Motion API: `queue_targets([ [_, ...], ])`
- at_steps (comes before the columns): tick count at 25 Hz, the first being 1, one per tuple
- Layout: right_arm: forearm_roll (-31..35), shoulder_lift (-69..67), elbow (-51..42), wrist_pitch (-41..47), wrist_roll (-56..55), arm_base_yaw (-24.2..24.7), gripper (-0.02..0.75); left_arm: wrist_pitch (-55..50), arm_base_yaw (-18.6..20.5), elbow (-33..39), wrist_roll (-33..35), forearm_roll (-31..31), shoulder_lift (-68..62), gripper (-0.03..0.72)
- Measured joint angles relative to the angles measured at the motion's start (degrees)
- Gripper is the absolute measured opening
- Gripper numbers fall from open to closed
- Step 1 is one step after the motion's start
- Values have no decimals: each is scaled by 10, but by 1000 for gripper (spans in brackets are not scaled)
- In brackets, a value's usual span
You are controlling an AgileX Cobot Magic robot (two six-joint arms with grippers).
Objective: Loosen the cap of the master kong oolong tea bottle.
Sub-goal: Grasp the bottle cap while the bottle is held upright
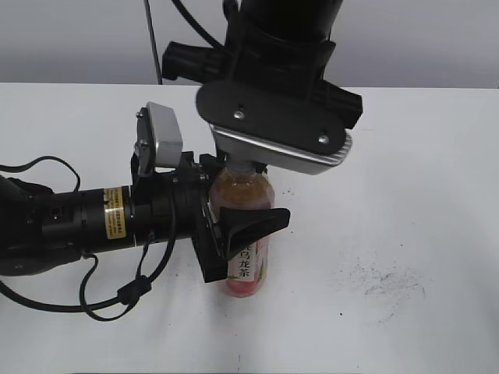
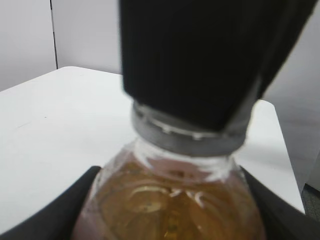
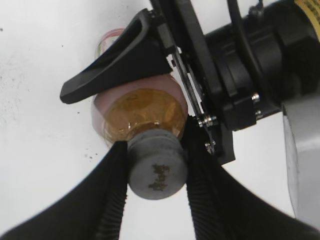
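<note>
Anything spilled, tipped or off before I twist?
No spill shows. The bottle stands upright in the left gripper, and the right gripper is closed squarely on the cap. The only oddity is dark specks scattered on the table to the right.

A robot test room, most likely a lab.
A plain white table (image 1: 437,195) with small dark marks (image 1: 386,280) stands before a bare grey wall (image 1: 78,39), and a black cable (image 1: 148,39) hangs down there; no home or shop furniture shows.
</note>
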State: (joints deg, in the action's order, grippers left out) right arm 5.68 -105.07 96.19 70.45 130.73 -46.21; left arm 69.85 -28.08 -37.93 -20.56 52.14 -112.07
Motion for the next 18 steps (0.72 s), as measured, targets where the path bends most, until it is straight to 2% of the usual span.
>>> queue_targets([
  [3,-3,0,0,-1,63,-3,269,0,0,0,0,0,0,446],
  [6,-6,0,0,-1,-6,-3,269,0,0,0,0,0,0,446],
  [8,-11,0,0,0,-138,-4,274,0,0,-1,0,1,0,446],
  [9,-13,0,0,0,-207,-5,301,0,0,-1,0,2,0,446],
  [14,-35,0,0,-3,-633,-5,514,2,0,-1,2,6,0,446],
  [18,-45,0,0,-3,-914,-5,557,2,0,-1,2,7,0,446],
])
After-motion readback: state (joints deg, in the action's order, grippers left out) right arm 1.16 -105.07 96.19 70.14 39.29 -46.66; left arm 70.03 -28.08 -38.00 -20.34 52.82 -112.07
